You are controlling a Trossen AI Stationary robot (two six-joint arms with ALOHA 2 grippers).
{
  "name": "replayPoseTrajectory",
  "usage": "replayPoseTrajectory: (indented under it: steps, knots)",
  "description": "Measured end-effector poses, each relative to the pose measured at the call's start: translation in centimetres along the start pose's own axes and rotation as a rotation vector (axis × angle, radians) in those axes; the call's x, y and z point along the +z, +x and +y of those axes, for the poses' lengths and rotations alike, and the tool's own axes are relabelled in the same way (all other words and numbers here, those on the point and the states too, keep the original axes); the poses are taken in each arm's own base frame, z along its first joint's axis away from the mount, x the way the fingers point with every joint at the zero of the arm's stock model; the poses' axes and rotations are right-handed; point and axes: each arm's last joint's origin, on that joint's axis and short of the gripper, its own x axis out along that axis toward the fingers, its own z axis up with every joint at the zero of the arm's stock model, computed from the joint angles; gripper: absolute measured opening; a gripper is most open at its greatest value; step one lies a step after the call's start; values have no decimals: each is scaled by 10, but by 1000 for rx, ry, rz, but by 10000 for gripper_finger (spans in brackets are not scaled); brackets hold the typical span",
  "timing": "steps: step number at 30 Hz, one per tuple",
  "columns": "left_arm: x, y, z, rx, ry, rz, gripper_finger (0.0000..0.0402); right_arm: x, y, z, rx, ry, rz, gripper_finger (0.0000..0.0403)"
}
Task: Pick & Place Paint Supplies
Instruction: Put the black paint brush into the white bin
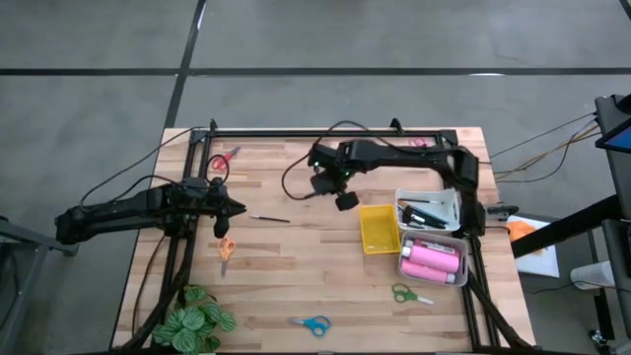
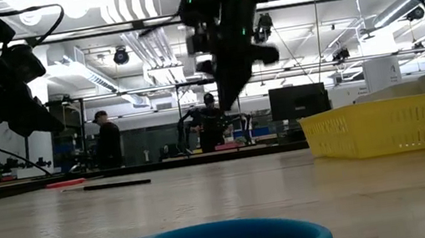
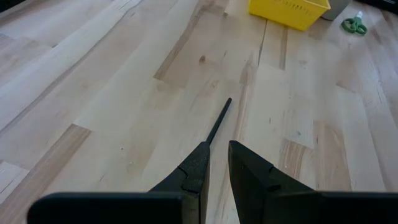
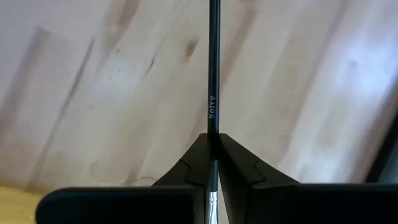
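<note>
The right tool (image 4: 212, 144), above the middle of the desk (image 1: 296, 286) in the overhead picture, is pinched tight on a thin black brush (image 4: 214, 74) with its handle running out past the fingertips. It looks light, stiff and smooth, so likely to swivel or slip; a grip near mid-handle, clear of the bristles, seems safest. The left tool (image 3: 216, 155), at centre left, hangs narrowly parted over a second thin brush (image 3: 219, 121) lying flat on the wood, holding nothing. Pinching across that handle's middle should lift it level.
</note>
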Motion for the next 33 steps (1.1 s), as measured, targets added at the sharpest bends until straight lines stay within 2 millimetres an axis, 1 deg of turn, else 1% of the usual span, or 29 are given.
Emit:
replayPoseTrajectory:
  steps: [2, 6, 11, 18, 22, 26, 29, 33]
  knots:
    - [0, 0, 0, 0, 0, 0, 61, 1, -21, 0, -12, 36, -16, 17]
    - [0, 0, 0, 0, 0, 0, 61, -4, -59, 4, -28, 113, -36, 17]
    - [0, 0, 0, 0, 0, 0, 61, -20, -107, 17, -45, 231, -34, 17]
    - [0, 0, 0, 0, 0, 1, 61, -53, -150, 45, -101, 411, 87, 17]
    - [0, 0, 0, 0, 0, 1, 61, -76, -163, 67, -89, 533, 159, 17]
    - [0, 0, 0, 0, 0, 0, 61, -98, -169, 92, -75, 645, 212, 17]
    - [0, 0, 0, 0, 0, 1, 61, -115, -166, 111, -70, 708, 242, 17]
    - [0, 0, 0, 0, 0, 0, 61, -137, -157, 135, -62, 754, 287, 17]
